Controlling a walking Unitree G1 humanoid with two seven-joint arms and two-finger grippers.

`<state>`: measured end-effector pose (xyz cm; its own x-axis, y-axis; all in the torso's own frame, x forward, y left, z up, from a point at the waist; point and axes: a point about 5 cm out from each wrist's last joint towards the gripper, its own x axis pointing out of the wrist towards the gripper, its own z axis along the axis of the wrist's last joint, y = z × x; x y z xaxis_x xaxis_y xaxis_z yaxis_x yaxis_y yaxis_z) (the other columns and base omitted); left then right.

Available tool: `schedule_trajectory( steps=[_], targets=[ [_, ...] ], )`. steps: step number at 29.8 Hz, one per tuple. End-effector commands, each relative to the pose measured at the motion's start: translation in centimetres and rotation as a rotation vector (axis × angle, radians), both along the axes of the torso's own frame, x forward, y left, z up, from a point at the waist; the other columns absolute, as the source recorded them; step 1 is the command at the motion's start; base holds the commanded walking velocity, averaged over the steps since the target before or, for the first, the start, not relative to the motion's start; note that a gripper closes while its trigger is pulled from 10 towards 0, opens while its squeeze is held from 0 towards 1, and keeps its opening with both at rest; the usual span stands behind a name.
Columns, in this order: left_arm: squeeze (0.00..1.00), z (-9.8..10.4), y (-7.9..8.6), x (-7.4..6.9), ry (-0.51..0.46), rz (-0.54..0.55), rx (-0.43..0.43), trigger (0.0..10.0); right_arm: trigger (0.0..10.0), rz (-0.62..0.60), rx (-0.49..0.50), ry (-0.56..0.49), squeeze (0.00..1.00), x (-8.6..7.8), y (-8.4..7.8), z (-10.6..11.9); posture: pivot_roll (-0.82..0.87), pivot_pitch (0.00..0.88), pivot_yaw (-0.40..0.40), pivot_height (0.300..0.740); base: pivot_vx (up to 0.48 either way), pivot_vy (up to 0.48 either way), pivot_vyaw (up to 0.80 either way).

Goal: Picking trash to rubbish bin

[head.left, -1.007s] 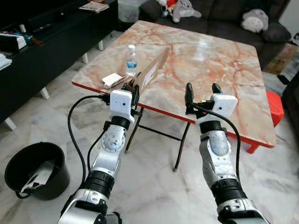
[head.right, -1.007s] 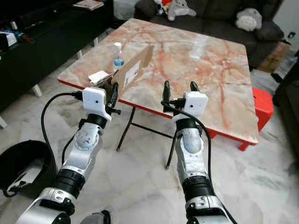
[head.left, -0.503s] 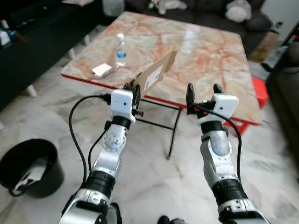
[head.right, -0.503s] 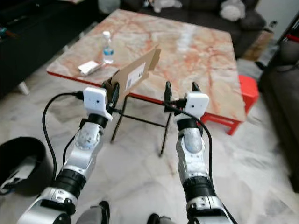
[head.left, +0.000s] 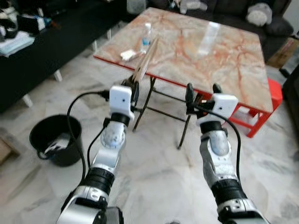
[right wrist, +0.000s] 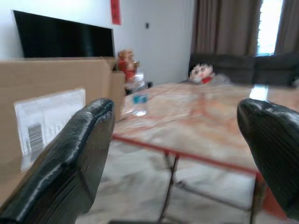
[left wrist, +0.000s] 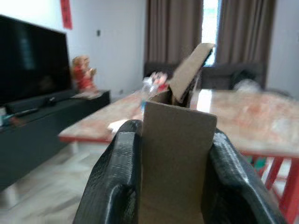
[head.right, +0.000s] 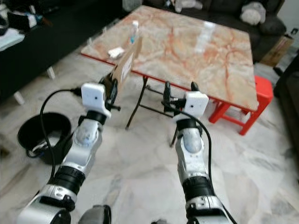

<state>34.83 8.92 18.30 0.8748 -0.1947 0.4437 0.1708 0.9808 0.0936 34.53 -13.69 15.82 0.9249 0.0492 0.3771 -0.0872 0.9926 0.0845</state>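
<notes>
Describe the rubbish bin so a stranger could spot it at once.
Start at the marble table with red edging, then look down to the pale tiled floor on the robot's left. The bin is a round black bucket holding pale trash, standing apart from the long black cabinet.

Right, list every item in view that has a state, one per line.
left gripper: shut on the cardboard piece.
right gripper: open, holding nothing.
cardboard piece: flap open, held upright off the floor.
water bottle: upright on the table, capped.
rubbish bin: open-topped, on the floor, some trash inside.
</notes>
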Motion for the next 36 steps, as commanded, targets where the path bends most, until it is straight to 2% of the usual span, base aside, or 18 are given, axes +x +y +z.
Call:
schedule_trajectory(
  steps=[1,7,12,15,16,18,21,25,27,28,30,32,34,35,36],
  targets=[
    [0.00,0.4,-0.6,-0.1,-0.020,-0.020,-0.006,10.0,10.0,-0.024,0.005,-0.001,0.00,0.0,-0.8,0.1,0.08,0.132,-0.126,0.740,-0.266,0.000,0.00],
    [0.00,0.4,-0.6,-0.1,-0.019,-0.020,-0.005,10.0,10.0,-0.026,0.003,0.001,0.00,0.0,-0.8,0.1,0.08,0.133,-0.126,0.740,-0.264,0.000,0.00],
    [0.00,-0.1,-0.4,0.0,0.010,-0.014,0.003,10.0,10.0,-0.021,-0.006,0.021,0.00,0.0,-0.9,-0.3,0.08,0.133,-0.126,0.740,0.000,0.000,0.00],
    [0.00,-2.0,-0.2,0.4,0.112,-0.049,0.044,10.0,10.0,-0.016,0.001,0.135,0.00,0.1,-1.5,-2.2,0.07,0.138,-0.135,0.740,0.000,0.000,0.00],
    [0.00,-2.0,-0.2,0.4,0.112,-0.049,0.044,10.0,10.0,-0.016,0.001,0.135,0.00,0.1,-1.5,-2.2,0.07,0.138,-0.135,0.740,0.000,0.000,0.00],
    [0.00,-4.1,0.6,0.5,0.217,-0.072,0.097,10.0,10.0,-0.022,-0.015,0.249,0.00,-0.1,-3.0,-4.3,0.06,0.138,-0.138,0.740,0.000,0.000,0.00],
    [0.00,-6.0,1.5,0.4,0.304,-0.064,0.135,10.0,10.0,-0.053,-0.033,0.318,0.00,-0.5,-4.6,-5.7,0.06,0.139,-0.137,0.740,0.000,0.000,0.00],
    [0.00,-9.9,3.3,-0.4,0.490,-0.024,0.180,10.0,10.0,-0.105,-0.033,0.472,0.00,-1.9,-7.6,-8.9,0.05,0.139,-0.139,0.740,0.000,0.000,0.00],
    [0.00,-12.2,4.0,-1.4,0.584,-0.016,0.203,10.0,10.0,-0.119,-0.053,0.597,0.00,-3.5,-8.9,-11.5,0.05,0.135,-0.147,0.740,0.000,0.000,0.00],
    [0.00,-12.7,4.2,-1.6,0.606,-0.012,0.208,10.0,10.0,-0.116,-0.062,0.625,0.00,-3.9,-9.1,-12.0,0.05,0.135,-0.147,0.740,0.000,0.000,0.00],
    [0.00,-14.8,5.0,-2.9,0.707,0.011,0.219,10.0,10.0,-0.138,-0.094,0.762,0.00,-5.9,-10.1,-14.5,0.05,0.134,-0.149,0.740,0.000,0.000,0.00],
    [0.00,-15.1,5.2,-3.1,0.720,0.014,0.221,10.0,10.0,-0.143,-0.095,0.777,0.00,-6.2,-10.2,-14.8,0.05,0.134,-0.149,0.740,0.000,0.000,0.00],
    [0.00,-16.6,5.8,-4.1,0.790,0.036,0.247,10.0,10.0,-0.178,-0.077,0.861,0.00,-7.6,-10.8,-16.3,0.05,0.124,-0.152,0.740,0.000,0.000,0.00],
    [0.00,-16.6,5.8,-4.1,0.790,0.036,0.247,10.0,10.0,-0.178,-0.077,0.861,0.00,-7.6,-10.8,-16.3,0.05,0.124,-0.152,0.740,0.000,0.000,0.00],
    [0.00,-18.6,6.9,-5.7,0.891,0.070,0.264,10.0,10.0,-0.199,-0.065,0.968,0.00,-9.6,-11.1,-18.2,0.05,0.120,-0.153,0.740,0.000,0.000,0.00]
  ],
)
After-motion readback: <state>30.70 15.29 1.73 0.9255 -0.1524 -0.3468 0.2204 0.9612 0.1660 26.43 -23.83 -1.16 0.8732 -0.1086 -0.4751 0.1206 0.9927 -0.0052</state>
